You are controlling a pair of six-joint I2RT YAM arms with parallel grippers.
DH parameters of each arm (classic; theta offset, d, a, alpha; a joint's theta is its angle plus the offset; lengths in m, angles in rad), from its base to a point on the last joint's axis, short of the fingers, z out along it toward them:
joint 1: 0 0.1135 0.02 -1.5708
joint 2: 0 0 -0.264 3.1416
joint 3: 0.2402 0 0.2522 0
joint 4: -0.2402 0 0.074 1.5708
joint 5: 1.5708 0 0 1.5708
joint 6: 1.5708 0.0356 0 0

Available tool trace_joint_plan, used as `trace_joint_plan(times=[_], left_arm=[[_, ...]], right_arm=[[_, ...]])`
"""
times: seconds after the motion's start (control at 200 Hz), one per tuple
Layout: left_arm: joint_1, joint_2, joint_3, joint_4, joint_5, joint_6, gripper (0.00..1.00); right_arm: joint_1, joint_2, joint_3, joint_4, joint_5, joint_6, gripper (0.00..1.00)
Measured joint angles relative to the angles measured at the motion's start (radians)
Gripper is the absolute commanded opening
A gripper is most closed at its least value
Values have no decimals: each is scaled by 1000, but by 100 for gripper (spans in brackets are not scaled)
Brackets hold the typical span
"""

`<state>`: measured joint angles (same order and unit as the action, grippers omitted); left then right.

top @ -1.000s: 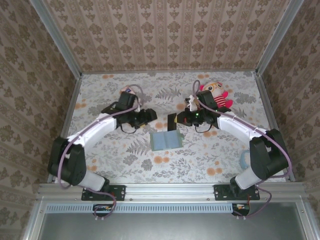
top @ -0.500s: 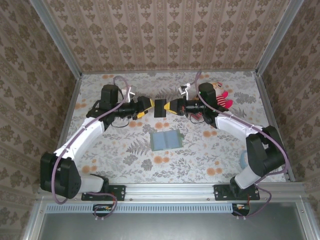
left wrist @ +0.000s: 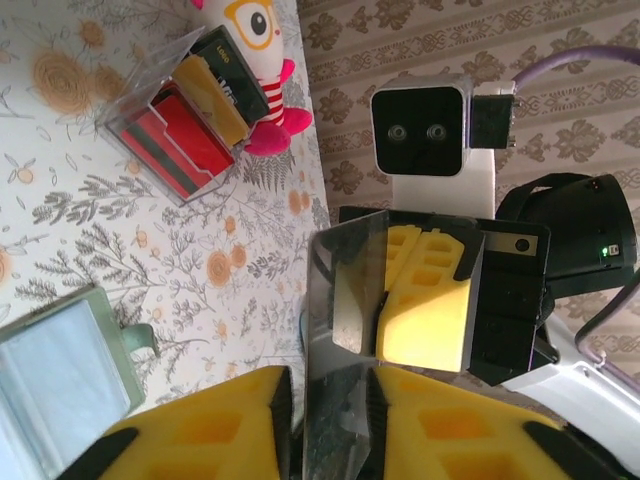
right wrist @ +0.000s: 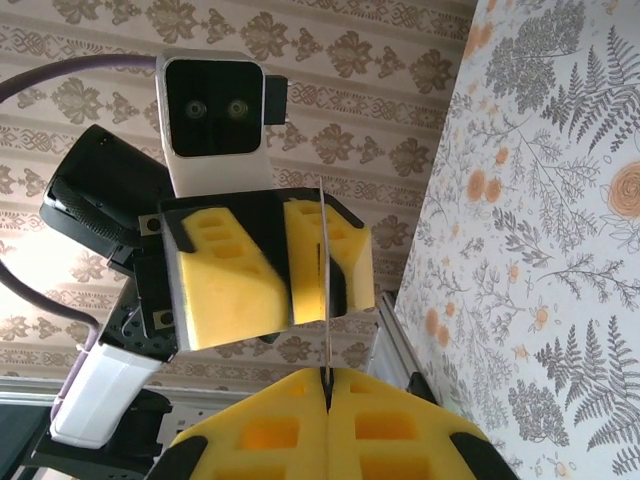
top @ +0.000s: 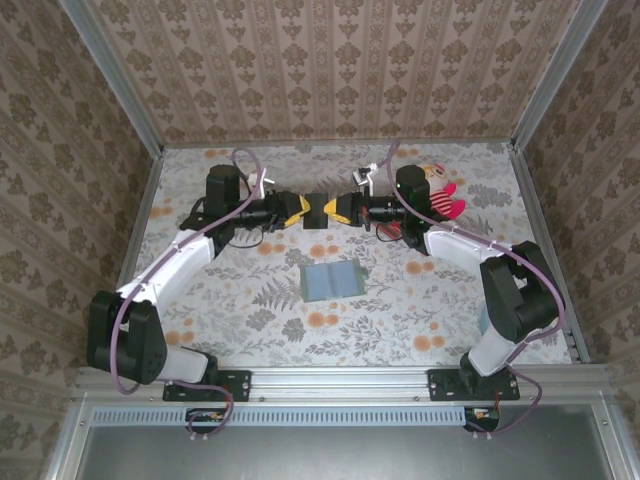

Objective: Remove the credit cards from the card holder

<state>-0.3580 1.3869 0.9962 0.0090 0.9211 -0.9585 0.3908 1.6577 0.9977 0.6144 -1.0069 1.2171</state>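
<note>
Up in the air over the table (top: pixel 400 310), the two grippers meet tip to tip. The right gripper (top: pixel 333 210) is pinching a dark card (top: pixel 316 211) tight by one end. The left gripper (top: pixel 300 210) has a finger on each side of the other end, but I cannot tell if it is squeezing. The grey-green card holder (top: pixel 331 280) lies open on the table below them.

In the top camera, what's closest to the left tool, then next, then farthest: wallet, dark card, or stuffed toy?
1. The dark card, right at the left tool tips.
2. The wallet, flat on the table toward the arm bases.
3. The stuffed toy, far right, by the right arm.
</note>
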Motion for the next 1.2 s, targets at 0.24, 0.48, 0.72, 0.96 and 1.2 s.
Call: trace_joint_plan(times=[0.24,0.48,0.72,0.96,1.2], left_arm=[[-1,4,-1,57,-7,-57,0],[1,-15,-24,76,-93,-126,0],[1,-42,-53,92,-145,-181,0],[5,-47,-60,39,-174,-163,39],[12,-55,-51,-211,-285,-30,77]], right_arm=[[3,6,0,13,30,44,18],[61,27,-8,80,134,151,24],[67,41,-18,124,183,224,10],[66,60,-8,117,185,214,0],[-6,37,136,-363,252,-161,0]])
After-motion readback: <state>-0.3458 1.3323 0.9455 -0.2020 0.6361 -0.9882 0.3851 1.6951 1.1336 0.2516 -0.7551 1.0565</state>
